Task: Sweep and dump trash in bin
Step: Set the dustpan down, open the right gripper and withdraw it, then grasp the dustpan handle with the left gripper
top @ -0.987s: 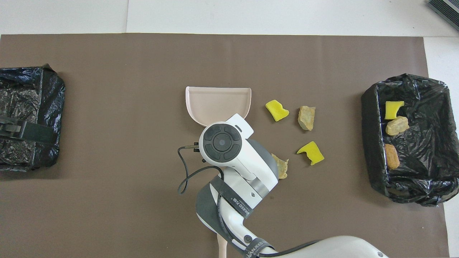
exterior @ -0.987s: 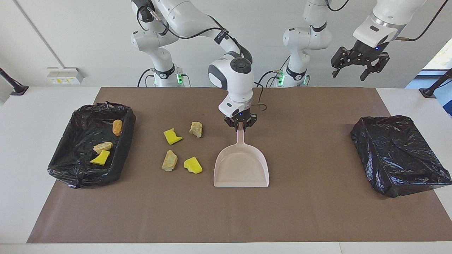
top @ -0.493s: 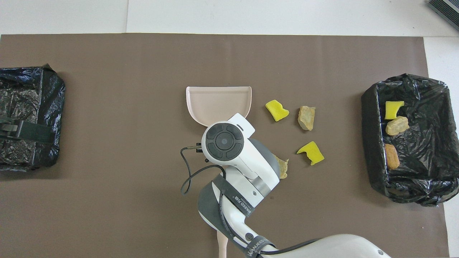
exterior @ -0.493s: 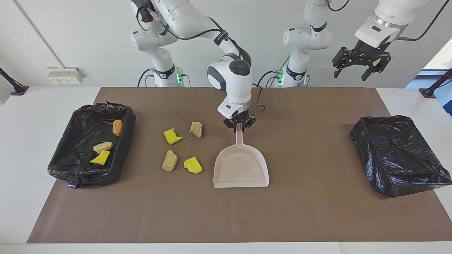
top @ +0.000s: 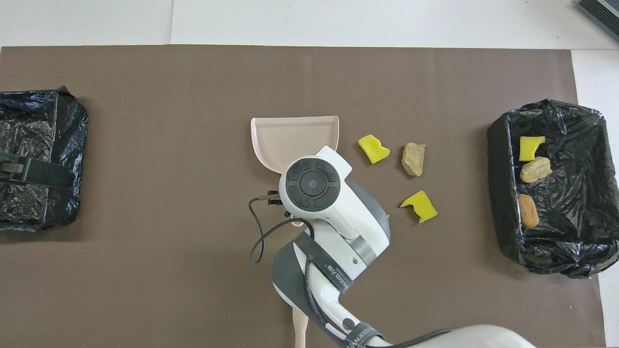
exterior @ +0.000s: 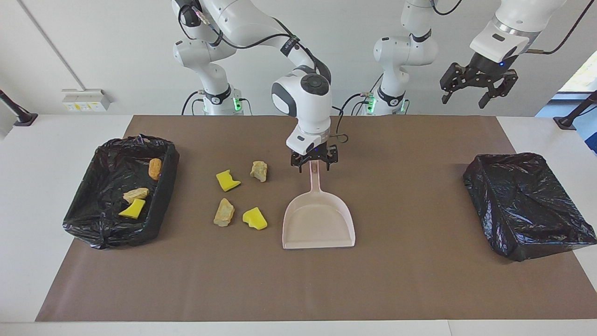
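The beige dustpan [exterior: 318,224] [top: 290,137] lies flat mid-mat, handle toward the robots. My right gripper [exterior: 313,164] is open, a finger on each side of the handle's end. On the mat beside the pan, toward the right arm's end, lie trash scraps: two yellow sponge chunks [exterior: 227,181] [exterior: 254,218] and two beige lumps [exterior: 259,171] [exterior: 224,212]. The black-lined bin [exterior: 107,163] [top: 566,227] holds an orange-brown lump [exterior: 155,168], a beige lump [exterior: 135,194] and a yellow chunk [exterior: 133,209]. My left gripper [exterior: 475,86] waits open, high over the left arm's end.
A second bin wrapped in black bag [exterior: 529,205] [top: 38,159] sits at the left arm's end of the mat. The tip of a beige handle [top: 299,331] shows at the bottom edge of the overhead view. My right arm hides one beige lump from above.
My right gripper has opened off the dustpan's handle and lifted a little. The dustpan and scraps have stayed put. The left gripper has hardly moved.
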